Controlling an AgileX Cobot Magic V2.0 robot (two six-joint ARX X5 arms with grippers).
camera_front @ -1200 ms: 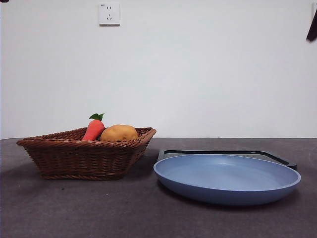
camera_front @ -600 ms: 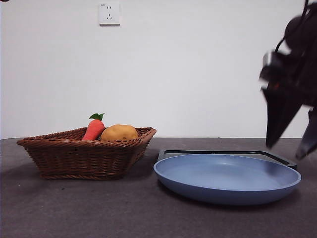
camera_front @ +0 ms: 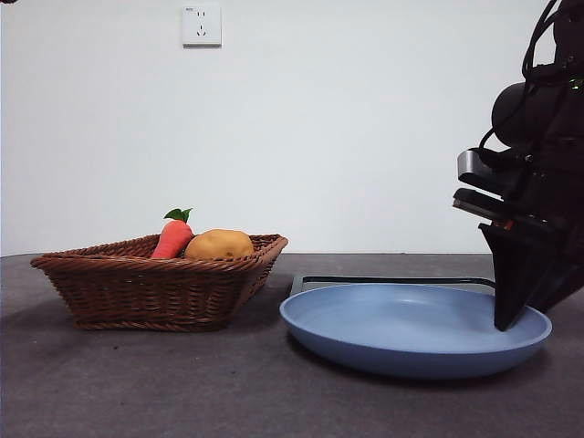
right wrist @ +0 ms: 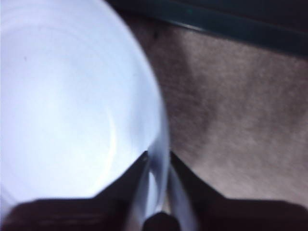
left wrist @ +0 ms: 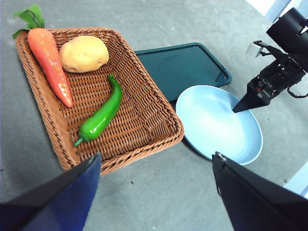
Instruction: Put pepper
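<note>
The pepper (left wrist: 101, 115), long, glossy and dark green, lies in the wicker basket (left wrist: 140, 83) between the carrot and the basket's near wall; in the front view the basket wall (camera_front: 155, 287) hides it. My left gripper (left wrist: 156, 155) is open and empty, high above the table near the basket. My right gripper (camera_front: 506, 319) is down at the far right rim of the blue plate (camera_front: 411, 333). In the right wrist view its jaws (right wrist: 158, 161) close on that rim, one on each side. It also shows in the left wrist view (left wrist: 238, 108).
An orange-red carrot (left wrist: 48, 62) and a tan potato (left wrist: 84, 53) lie in the basket beside the pepper. A dark green tray (left wrist: 183, 65) lies behind the plate (left wrist: 211, 125). The table top is grey.
My right arm came down from the top right corner to the plate's right rim and closed on it. The plate has shifted slightly to the left.
</note>
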